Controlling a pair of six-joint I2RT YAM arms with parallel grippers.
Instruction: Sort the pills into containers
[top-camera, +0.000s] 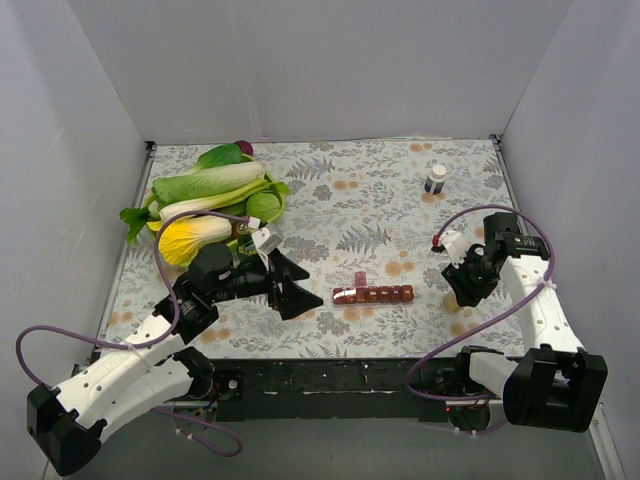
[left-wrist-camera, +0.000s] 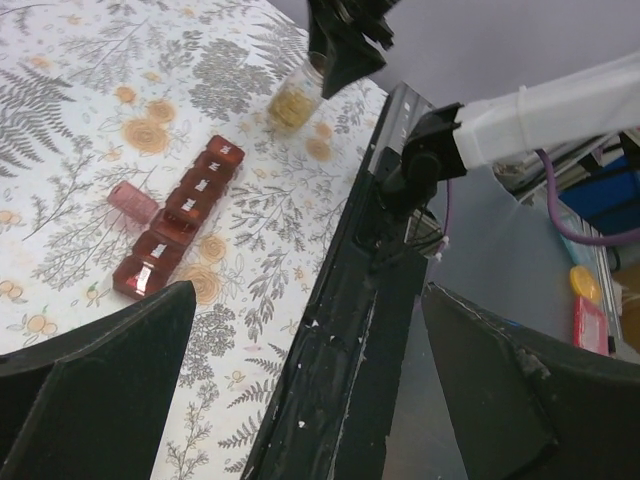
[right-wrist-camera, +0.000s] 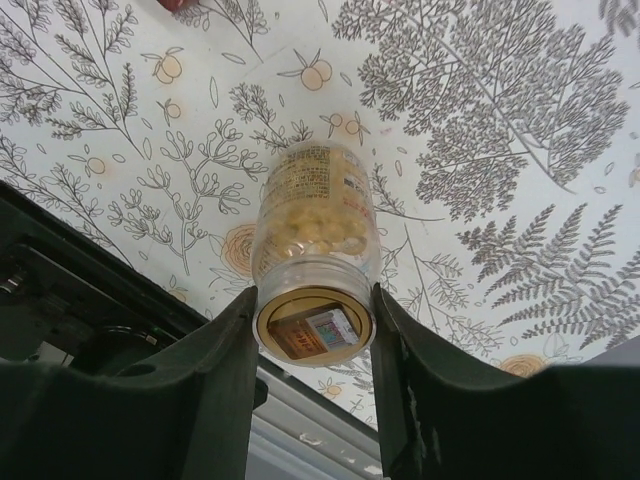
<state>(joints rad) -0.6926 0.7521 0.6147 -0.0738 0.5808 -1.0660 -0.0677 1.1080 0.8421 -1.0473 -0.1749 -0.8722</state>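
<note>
The containers (top-camera: 373, 294), a strip of joined dark-red compartments, lie mid-table; one lid (top-camera: 358, 278) sticks open. They also show in the left wrist view (left-wrist-camera: 180, 215). My right gripper (right-wrist-camera: 315, 340) is shut on the neck of a clear capped bottle (right-wrist-camera: 315, 250) full of yellow pills (right-wrist-camera: 318, 225), held just above the table to the right of the strip. In the top view the right gripper (top-camera: 465, 283) hides part of the bottle. My left gripper (top-camera: 295, 290) is open and empty, left of the strip; in its wrist view (left-wrist-camera: 310, 400) the jaws stand wide apart.
A white-capped dark bottle (top-camera: 436, 178) stands at the back right. A green bowl of leafy vegetables (top-camera: 215, 205) fills the back left. The black front rail (left-wrist-camera: 350, 330) runs along the near table edge. White walls surround the floral mat.
</note>
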